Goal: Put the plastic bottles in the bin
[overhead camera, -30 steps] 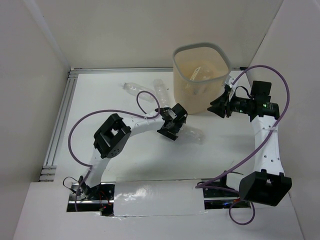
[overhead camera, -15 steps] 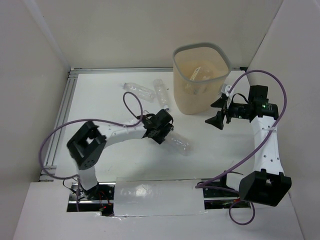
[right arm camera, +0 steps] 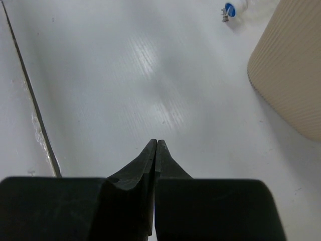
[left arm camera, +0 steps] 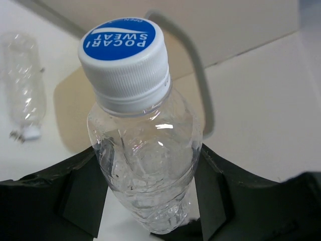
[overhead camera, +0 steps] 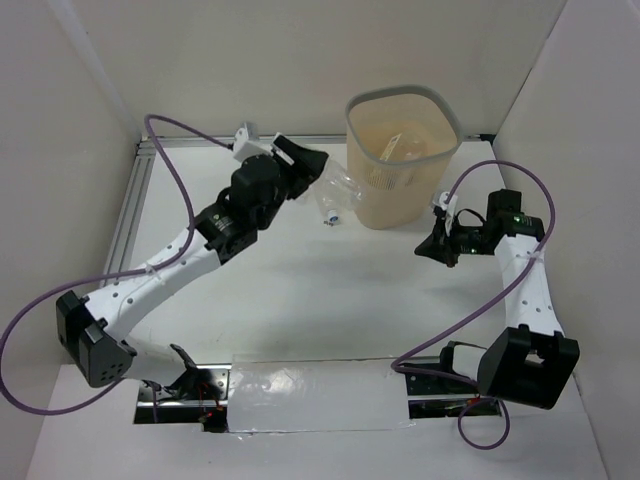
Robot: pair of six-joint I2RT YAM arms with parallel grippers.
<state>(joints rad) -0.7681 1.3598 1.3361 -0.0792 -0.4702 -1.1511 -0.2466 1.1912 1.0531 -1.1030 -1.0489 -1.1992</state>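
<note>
Pinching a clear plastic bottle with blue-and-white cap [left arm camera: 145, 150], the left gripper [left arm camera: 148, 198] is held beside the tall beige bin [overhead camera: 400, 93], upper centre; lifting over its rim is needed next. The right gripper [right arm camera: 155, 150] is pressed together, empty.

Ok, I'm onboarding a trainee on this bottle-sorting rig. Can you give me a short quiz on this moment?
1. True or false: the left gripper is shut on a capped bottle.
2. What does the right gripper hold? A) a bottle B) nothing C) a cloth
3. Fill in: in the top view, a loose bottle lies on the table to the ___ of the bin.
Key: 1 true; 2 B; 3 left.
</note>
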